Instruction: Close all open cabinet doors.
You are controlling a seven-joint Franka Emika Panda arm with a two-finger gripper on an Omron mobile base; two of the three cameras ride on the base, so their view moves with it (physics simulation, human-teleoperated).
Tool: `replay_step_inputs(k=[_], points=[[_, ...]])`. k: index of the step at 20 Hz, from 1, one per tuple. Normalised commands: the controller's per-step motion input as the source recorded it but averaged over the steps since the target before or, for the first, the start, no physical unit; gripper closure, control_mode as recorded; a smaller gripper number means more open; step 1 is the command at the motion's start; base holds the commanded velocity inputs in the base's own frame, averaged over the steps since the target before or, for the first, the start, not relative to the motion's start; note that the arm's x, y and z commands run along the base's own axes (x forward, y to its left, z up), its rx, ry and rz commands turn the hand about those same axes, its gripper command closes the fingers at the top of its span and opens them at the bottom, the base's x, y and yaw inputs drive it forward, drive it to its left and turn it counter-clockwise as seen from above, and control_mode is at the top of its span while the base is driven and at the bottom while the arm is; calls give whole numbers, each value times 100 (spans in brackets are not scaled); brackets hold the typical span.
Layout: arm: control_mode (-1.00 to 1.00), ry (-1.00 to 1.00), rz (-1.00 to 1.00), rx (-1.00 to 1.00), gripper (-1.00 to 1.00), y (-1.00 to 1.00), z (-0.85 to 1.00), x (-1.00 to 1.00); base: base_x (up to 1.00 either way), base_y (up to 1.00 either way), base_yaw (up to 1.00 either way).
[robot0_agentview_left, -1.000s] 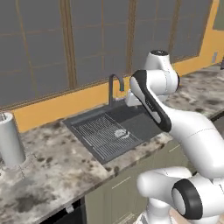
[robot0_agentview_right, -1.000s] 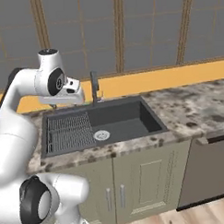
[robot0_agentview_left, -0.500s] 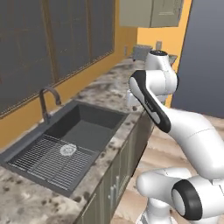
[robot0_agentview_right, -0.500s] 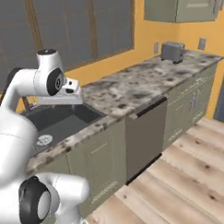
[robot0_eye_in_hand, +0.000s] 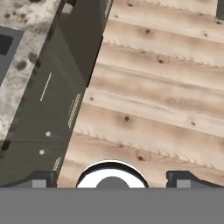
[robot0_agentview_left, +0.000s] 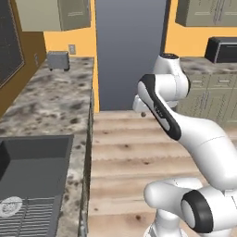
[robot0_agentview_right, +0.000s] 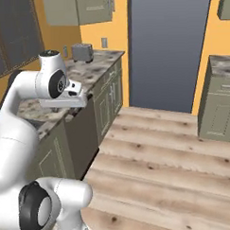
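The gripper point(robot0_eye_in_hand: 112, 179) looks straight down at the plank floor point(robot0_eye_in_hand: 166, 87), fingertips set wide apart at the two lower corners of the hand view, released and holding nothing. Beside it runs the dark face of the dishwasher point(robot0_eye_in_hand: 48, 109) under the speckled counter point(robot0_agentview_left: 41, 106). Nearest on that counter is the sink point(robot0_agentview_left: 28, 162); farther along stands a toaster point(robot0_agentview_right: 83, 52), then a tall grey door set in the wall.

The cabinet doors point(robot0_agentview_right: 79, 9) hang above the toaster in the far corner, with more on the right point(robot0_agentview_left: 206, 11). From these angles it cannot be told which stands ajar.

The risk, as a judgement: the arm is folded low and close to the cabinet doors under the sink, so a reach upward could clip the counter edge or toaster, or push a door the wrong way if its hinge side is misread.

No brand or writing is legible.
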Motion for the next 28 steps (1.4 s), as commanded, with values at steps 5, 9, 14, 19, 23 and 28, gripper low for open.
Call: replay_step_inputs(k=[5, 9, 14, 19, 23, 28], points=[[100, 0, 0, 0, -100, 0, 0, 0, 42, -18, -15], [100, 0, 0, 0, -100, 0, 0, 0, 60, -19, -1], [100, 0, 0, 0, -100, 0, 0, 0, 70, -20, 0], [100, 0, 0, 0, -100, 0, 0, 0, 74, -27, 0], [100, 0, 0, 0, -100, 0, 0, 0, 72, -29, -2], [100, 0, 0, 0, -100, 0, 0, 0, 69, -32, -6]])
